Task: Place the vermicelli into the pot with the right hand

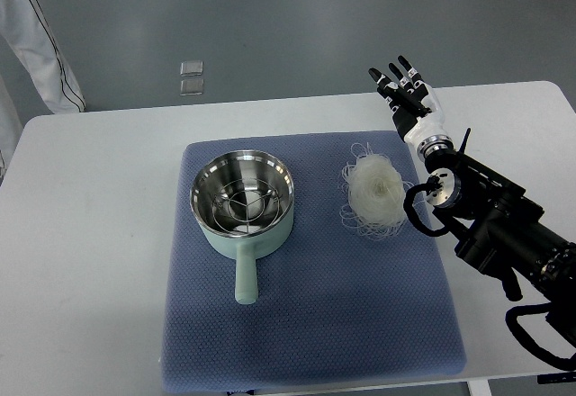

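Your right hand [407, 88], black-fingered on a white palm, hangs released and empty above the far right of the white table [90, 234], its fingers extended and clear of everything.

From the left, you have a person's white trouser leg [40, 45] beside the table's far corner, then the pale green pot with a steel rack inside [242, 200], resting on the blue woven mat [306, 324], handle pointing toward you. To its right, apart from the pot but on the same mat, lies the white nest of dried vermicelli [373, 189]. Your hand sits beyond that nest, on the far side.

Watch the loose strands fanning round the nest: a shallow pinch would likely take only part of it, and stray threads could snap or trail over the mat. A careless carry might clip the pot's rim and shove the pot, since it looks light.

No brand, label or writing is legible anywhere.
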Robot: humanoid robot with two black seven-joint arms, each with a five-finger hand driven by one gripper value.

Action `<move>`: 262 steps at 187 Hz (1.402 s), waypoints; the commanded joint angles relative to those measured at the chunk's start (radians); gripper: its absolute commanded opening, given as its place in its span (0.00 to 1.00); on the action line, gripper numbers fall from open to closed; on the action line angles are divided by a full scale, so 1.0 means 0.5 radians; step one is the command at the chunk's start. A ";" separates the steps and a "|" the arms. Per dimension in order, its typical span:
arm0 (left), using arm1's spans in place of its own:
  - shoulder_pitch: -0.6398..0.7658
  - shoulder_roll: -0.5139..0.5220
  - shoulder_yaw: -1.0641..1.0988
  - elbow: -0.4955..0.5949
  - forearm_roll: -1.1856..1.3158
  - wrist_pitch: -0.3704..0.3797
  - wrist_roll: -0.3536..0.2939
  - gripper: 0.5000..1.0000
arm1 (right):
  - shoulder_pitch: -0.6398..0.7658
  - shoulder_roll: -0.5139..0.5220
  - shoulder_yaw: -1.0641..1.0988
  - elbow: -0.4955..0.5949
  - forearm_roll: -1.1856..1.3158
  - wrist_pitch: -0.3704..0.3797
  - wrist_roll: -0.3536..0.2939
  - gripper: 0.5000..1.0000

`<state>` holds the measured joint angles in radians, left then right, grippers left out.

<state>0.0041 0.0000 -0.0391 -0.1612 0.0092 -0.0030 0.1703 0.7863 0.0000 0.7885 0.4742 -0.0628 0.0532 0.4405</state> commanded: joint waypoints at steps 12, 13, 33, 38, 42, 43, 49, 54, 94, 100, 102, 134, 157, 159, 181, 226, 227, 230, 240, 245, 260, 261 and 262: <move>-0.002 0.000 0.002 0.000 0.000 -0.006 0.003 1.00 | -0.002 0.000 0.000 0.000 0.000 -0.002 0.003 0.86; -0.002 0.000 0.002 0.000 0.000 -0.006 0.003 1.00 | -0.002 0.000 0.000 0.000 0.000 -0.002 0.003 0.86; 0.001 0.000 0.005 0.003 0.000 -0.009 0.006 1.00 | -0.002 0.000 0.000 -0.004 0.000 -0.002 0.003 0.86; -0.002 0.000 0.002 0.000 0.000 0.000 0.006 1.00 | -0.002 0.000 0.000 -0.004 0.000 -0.002 0.003 0.86; -0.002 0.000 0.002 0.003 0.000 0.003 0.003 1.00 | -0.002 0.000 0.000 -0.004 0.000 -0.002 0.003 0.86; -0.002 0.000 0.002 0.003 0.000 0.003 0.003 1.00 | -0.002 0.000 0.000 -0.004 0.000 -0.002 0.003 0.86; -0.002 0.000 0.002 0.003 0.000 0.003 0.003 1.00 | -0.002 0.000 0.000 -0.004 0.000 -0.002 0.003 0.86; -0.011 0.000 0.002 0.003 -0.003 0.003 0.003 1.00 | -0.002 0.000 0.000 -0.004 0.000 0.001 0.003 0.86; -0.020 0.000 -0.011 -0.006 0.000 0.003 0.003 1.00 | -0.005 0.000 0.000 -0.007 -0.003 -0.002 0.003 0.86; -0.017 0.000 -0.008 -0.003 0.000 0.003 0.003 1.00 | -0.005 0.000 0.003 -0.007 0.000 -0.002 0.003 0.86; -0.017 0.000 -0.008 -0.003 0.000 0.003 0.000 1.00 | -0.005 0.000 0.003 -0.007 0.000 -0.002 0.003 0.86; -0.017 0.000 -0.005 -0.003 0.000 0.003 0.000 1.00 | -0.005 0.000 0.000 -0.013 -0.003 -0.002 0.006 0.86; -0.017 0.000 -0.008 -0.003 0.000 0.003 0.000 1.00 | -0.005 0.000 -0.003 -0.016 -0.003 0.001 0.006 0.86; -0.017 0.000 -0.008 -0.003 0.000 0.003 0.003 1.00 | -0.005 0.000 -0.003 -0.016 -0.003 0.001 0.006 0.86; -0.017 0.000 -0.008 -0.003 0.000 0.003 0.003 1.00 | -0.002 0.000 -0.003 -0.022 -0.006 -0.002 0.006 0.86; -0.024 0.000 -0.008 -0.003 0.000 0.003 0.000 1.00 | 0.001 0.000 -0.003 -0.022 -0.006 -0.002 0.006 0.86; -0.027 0.000 -0.005 -0.003 0.000 0.003 0.003 1.00 | 0.001 0.000 -0.003 -0.022 -0.006 -0.002 0.006 0.86; -0.027 0.000 -0.005 -0.003 0.000 0.003 0.000 1.00 | 0.001 0.000 -0.003 -0.022 -0.006 -0.002 0.006 0.86; -0.024 0.000 -0.005 -0.003 0.000 0.003 0.003 1.00 | 0.001 0.000 -0.003 -0.022 -0.006 -0.002 0.006 0.86; -0.024 0.000 -0.005 -0.003 0.000 0.003 0.000 1.00 | -0.005 0.000 -0.003 -0.013 -0.003 0.001 0.006 0.86; -0.027 0.000 -0.008 -0.003 0.000 0.003 0.000 1.00 | -0.005 0.000 -0.003 -0.016 -0.012 -0.002 0.006 0.86; -0.027 0.000 -0.008 -0.003 0.000 0.003 0.000 1.00 | -0.005 0.000 -0.003 -0.016 -0.013 -0.002 0.006 0.86; -0.024 0.000 -0.008 -0.003 0.000 0.003 0.003 1.00 | -0.005 0.000 -0.003 -0.016 -0.016 -0.002 0.006 0.86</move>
<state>-0.0083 0.0000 -0.0420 -0.1627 0.0090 -0.0015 0.1710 0.7862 0.0000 0.7869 0.4651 -0.0660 0.0524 0.4435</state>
